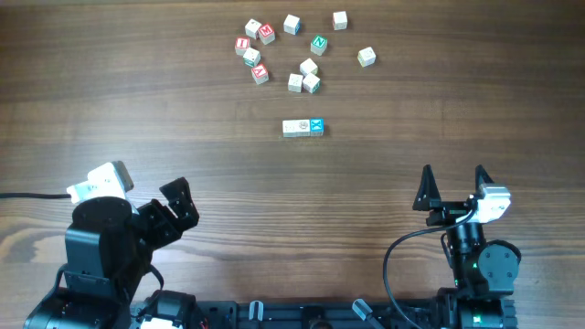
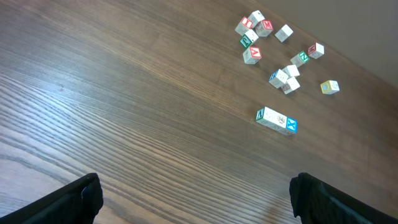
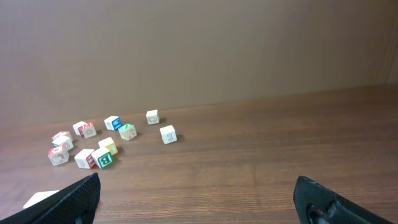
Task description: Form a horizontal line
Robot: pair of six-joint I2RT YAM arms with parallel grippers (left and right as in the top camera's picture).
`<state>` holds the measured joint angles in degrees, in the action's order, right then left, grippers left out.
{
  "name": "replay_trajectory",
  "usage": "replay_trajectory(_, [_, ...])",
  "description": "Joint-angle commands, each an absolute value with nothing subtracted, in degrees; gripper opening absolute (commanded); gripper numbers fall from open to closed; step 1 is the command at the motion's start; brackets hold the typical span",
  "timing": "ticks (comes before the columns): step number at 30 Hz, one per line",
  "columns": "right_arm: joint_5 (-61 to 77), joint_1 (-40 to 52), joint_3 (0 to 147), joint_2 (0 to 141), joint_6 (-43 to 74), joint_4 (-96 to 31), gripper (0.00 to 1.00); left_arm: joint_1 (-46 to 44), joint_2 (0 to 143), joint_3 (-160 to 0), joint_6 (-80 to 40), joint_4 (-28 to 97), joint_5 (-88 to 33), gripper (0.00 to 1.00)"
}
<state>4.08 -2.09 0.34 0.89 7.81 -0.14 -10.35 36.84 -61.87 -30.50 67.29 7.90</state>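
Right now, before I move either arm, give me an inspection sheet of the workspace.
Surface: dark wood-grain table.
Job's things: row of three touching cubes, cyan-faced one at its right end, horizontal.
Clutter: loose letter cubes scattered beyond the row.
Grippers: left pincer open, empty; right pincer open, empty.
Cables: black cable at the left edge; black loop by the right arm.
Surroundings: plain wall beyond the table.

Three cubes make one touching row [image 1: 303, 127]: two pale, one cyan-faced. Twelve loose cubes [image 1: 295, 82] lie scattered on the one counter [image 1: 137, 110]. Two hands show, the left hand [image 1: 172, 206] and the right hand [image 1: 453, 174].
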Motion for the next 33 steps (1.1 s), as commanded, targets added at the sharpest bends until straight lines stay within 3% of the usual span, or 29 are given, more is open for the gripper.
replay_trajectory(1, [4.3, -2.5, 0.3, 0.3, 7.5, 0.1, 1.00, -10.0, 36.8, -61.7, -30.2, 67.2, 8.6, 1.00])
replay_trajectory(21, [4.3, -2.5, 0.3, 0.3, 7.5, 0.1, 1.00, -10.0, 36.0, -61.7, -30.2, 69.9, 11.8, 1.00])
replay_trajectory(27, [4.3, -2.5, 0.3, 0.3, 7.5, 0.1, 1.00, -14.0, 28.2, -61.7, -30.5, 78.1, 14.2, 1.00])
replay_trajectory(33, [4.3, -2.5, 0.3, 0.3, 7.5, 0.1, 1.00, -12.0, 17.1, -57.0, -29.9, 71.3, 14.6, 1.00])
